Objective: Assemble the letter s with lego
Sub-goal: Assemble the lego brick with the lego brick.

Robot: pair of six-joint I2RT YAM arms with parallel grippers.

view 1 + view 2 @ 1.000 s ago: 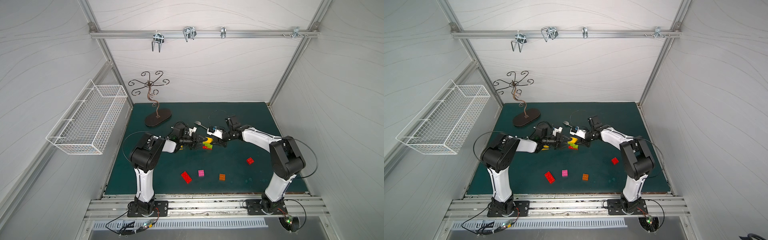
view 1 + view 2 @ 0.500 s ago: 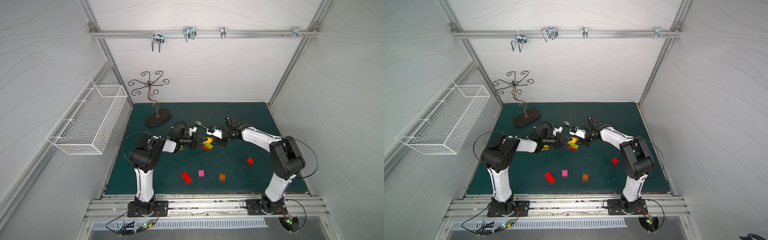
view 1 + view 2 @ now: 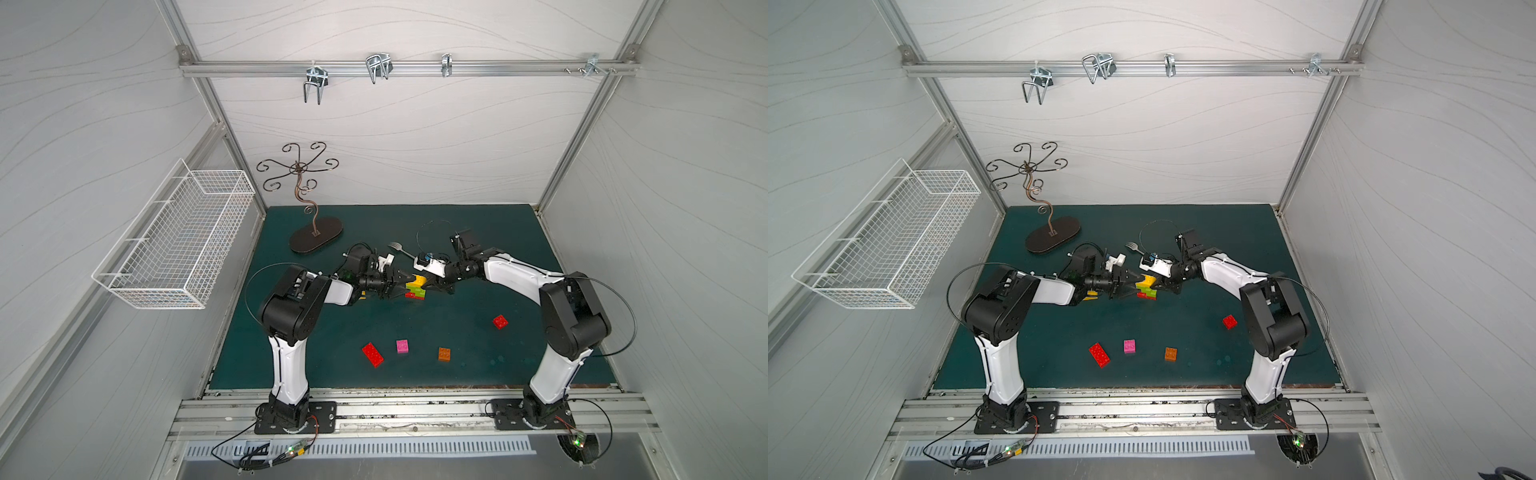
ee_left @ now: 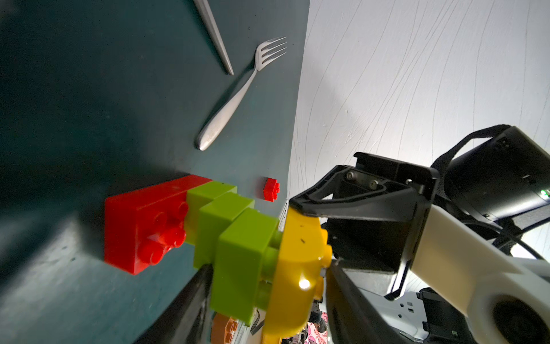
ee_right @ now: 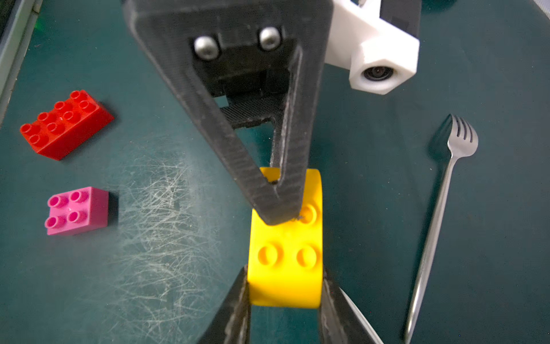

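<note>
A lego stack [image 3: 415, 287] [image 3: 1146, 287] stands mid-mat: a red brick [image 4: 143, 226] on the mat, stepped lime green bricks [image 4: 238, 247] on it, and a yellow rounded brick [image 4: 300, 262] on top. Green studs show under the yellow one. My right gripper [image 5: 285, 277] [image 3: 429, 282] is shut on the sides of the yellow brick [image 5: 285, 262]. My left gripper [image 4: 268, 266] [image 3: 400, 286] reaches in from the opposite side. One of its fingers [image 5: 279, 205] lies on the yellow studs and the other finger [image 4: 196, 292] touches the green brick's underside.
Loose on the front mat lie a long red brick [image 3: 372, 354], a pink brick [image 3: 402, 345], an orange brick [image 3: 444, 353] and a small red brick [image 3: 500, 321]. A yellow piece [image 3: 1091, 294] peeks from under my left arm. A fork [image 3: 399, 248], a metal stand [image 3: 316, 237] and a wire basket [image 3: 178, 249] are behind and left.
</note>
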